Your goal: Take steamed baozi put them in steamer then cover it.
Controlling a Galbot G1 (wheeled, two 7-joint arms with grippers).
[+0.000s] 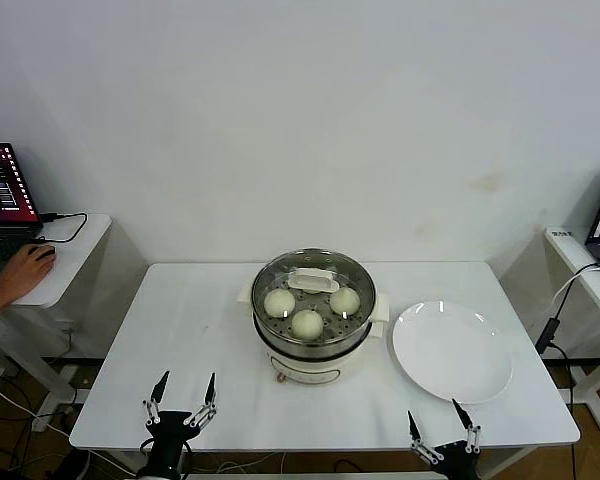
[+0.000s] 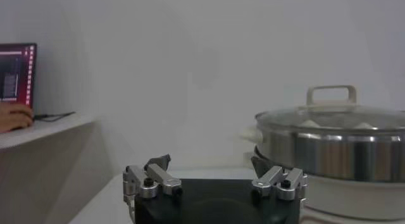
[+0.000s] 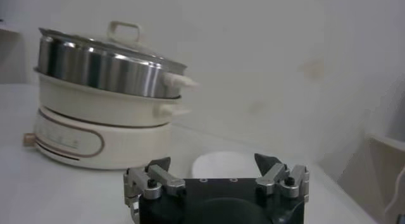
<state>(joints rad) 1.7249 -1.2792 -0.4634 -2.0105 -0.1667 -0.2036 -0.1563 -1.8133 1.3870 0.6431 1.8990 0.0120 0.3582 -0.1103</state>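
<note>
Both grippers, left gripper [image 1: 184, 397] and right gripper [image 1: 441, 433], are open above the surface's [image 1: 180, 330] near edge; covered steamer [image 1: 313, 325] at twelve o'clock between them, left nearer.

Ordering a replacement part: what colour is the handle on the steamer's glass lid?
Cream-white, matching the steamer base; the lid handle shows best in the left wrist view.

We hold our left gripper [image 1: 184, 391] well above the table at the near left, fingers spread wide and pointing forward, nothing between them. Our right gripper [image 1: 442, 421] sits lower at the near right, set a little nearer to us than the left, its fingers equally wide apart and empty. Both wrists are level.
</note>
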